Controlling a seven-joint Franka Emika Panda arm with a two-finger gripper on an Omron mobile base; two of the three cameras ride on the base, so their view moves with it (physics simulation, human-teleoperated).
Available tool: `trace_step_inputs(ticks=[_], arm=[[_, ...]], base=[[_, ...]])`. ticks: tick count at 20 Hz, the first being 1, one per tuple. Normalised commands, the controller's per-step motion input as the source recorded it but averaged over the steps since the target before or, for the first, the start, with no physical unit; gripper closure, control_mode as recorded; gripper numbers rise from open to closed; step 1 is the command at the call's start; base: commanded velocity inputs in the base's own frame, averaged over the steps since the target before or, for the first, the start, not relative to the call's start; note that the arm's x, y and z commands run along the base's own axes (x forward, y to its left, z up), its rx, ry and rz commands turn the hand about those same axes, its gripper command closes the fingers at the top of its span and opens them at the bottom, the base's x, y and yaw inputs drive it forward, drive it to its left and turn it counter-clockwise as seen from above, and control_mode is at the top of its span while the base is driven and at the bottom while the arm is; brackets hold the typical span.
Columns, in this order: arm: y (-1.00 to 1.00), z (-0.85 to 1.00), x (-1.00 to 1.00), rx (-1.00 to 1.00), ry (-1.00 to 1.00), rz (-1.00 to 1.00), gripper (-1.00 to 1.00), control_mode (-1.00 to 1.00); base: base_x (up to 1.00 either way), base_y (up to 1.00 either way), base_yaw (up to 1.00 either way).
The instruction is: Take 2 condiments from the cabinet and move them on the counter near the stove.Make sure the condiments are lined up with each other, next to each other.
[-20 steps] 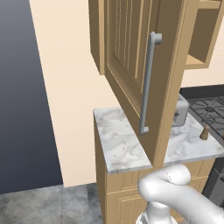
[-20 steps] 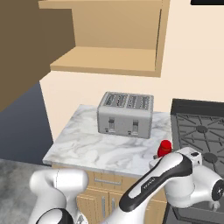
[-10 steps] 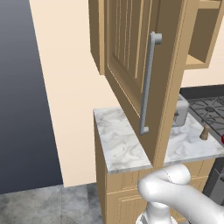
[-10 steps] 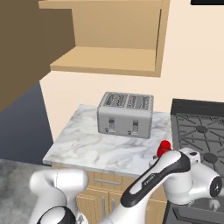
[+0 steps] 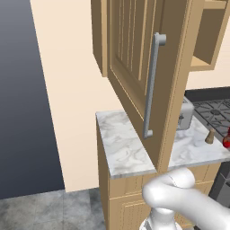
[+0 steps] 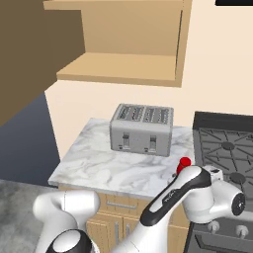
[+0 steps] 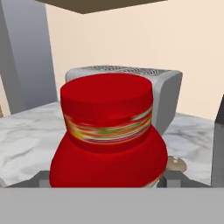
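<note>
From the left base view, the wall cabinet (image 5: 134,54) is standing with its grooved door (image 5: 148,81) swung wide toward the camera, which is why the door is hiding part of the toaster (image 5: 185,114) on the marble tabletop (image 5: 123,150). To the right of the toaster, toward the stove (image 5: 215,112), the wooden shaker (image 5: 210,136) is standing upright on the tabletop, and the red bottle (image 5: 227,139) is showing just beside it at the picture's edge. That pairing suits the task, which wants the two lined up side by side.

From the right base view, the cabinet shelf (image 6: 118,69) above the toaster (image 6: 142,128) is lying bare, so both condiments look to be already out. The arm is bending low in front of the toaster, and the bottle's red cap (image 6: 184,162) is peeking over it near the stove's (image 6: 227,148) left edge.

In the hand view, the red bottle (image 7: 109,135) is sitting close between the finger tips of the end effector (image 7: 103,179), with the toaster (image 7: 131,94) behind it. The fingers are standing wide at its sides; whether they are pinching it or have let go, I cannot tell. A bit of the shaker's top (image 7: 176,163) is showing just right of the bottle, so the bottle is probably being set next to it.
</note>
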Motion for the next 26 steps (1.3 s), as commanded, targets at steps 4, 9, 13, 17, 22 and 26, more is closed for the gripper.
trace_step_inputs(ticks=[4,9,13,17,22,26], arm=[[0.00,-0.17,0.26,0.00,0.02,0.00,1.00,-1.00],[-0.07,-0.20,0.22,0.00,0.01,0.00,1.00,-1.00],[-0.11,-0.20,0.18,0.00,0.01,0.00,1.00,-1.00],[-0.14,-0.17,0.16,0.00,0.01,0.00,1.00,-1.00],[-0.18,-0.12,0.15,0.00,0.02,0.00,1.00,-1.00],[-0.11,-0.11,0.18,0.00,0.04,-0.01,1.00,-1.00]], base=[[0.00,0.00,0.00],[0.00,0.00,0.00],[0.00,0.00,0.00],[0.00,0.00,0.00],[0.00,0.00,0.00],[0.00,0.00,0.00]])
